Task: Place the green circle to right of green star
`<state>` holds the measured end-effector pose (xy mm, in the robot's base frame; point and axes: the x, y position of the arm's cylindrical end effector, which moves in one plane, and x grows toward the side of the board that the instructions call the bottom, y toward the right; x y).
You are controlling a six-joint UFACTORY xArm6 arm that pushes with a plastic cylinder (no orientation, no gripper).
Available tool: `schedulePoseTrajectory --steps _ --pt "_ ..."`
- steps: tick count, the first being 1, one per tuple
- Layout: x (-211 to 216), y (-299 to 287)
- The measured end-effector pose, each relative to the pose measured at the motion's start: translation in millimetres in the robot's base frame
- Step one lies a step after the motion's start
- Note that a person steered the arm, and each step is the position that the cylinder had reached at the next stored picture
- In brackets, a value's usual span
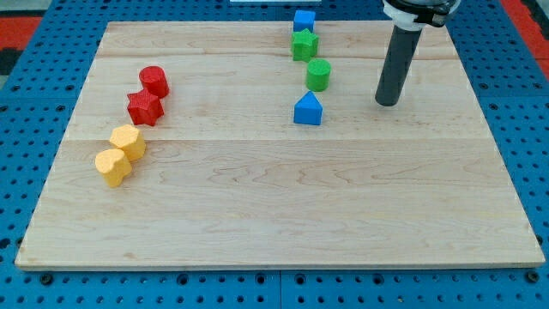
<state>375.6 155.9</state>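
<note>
The green circle (318,75) is a short cylinder standing on the wooden board, just below and slightly right of the green star (304,44). My tip (388,102) rests on the board to the right of the green circle, about a block and a half's width away, touching no block. A blue cube (304,21) sits right above the green star at the board's top edge. A blue triangle block (308,109) sits just below the green circle.
On the view's left, a red cylinder (154,81) and a red star (145,107) stand close together. Below them are a yellow hexagon (128,141) and a yellow heart (112,166). The board (283,206) lies on a blue pegboard table (21,129).
</note>
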Motion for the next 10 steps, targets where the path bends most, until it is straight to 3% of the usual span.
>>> schedulePoseTrajectory --steps 3,4,6,8,10 --pt "20 -1" --pt "45 -39" --pt "-26 -87" --pt "-62 -136" --pt "-57 -122"
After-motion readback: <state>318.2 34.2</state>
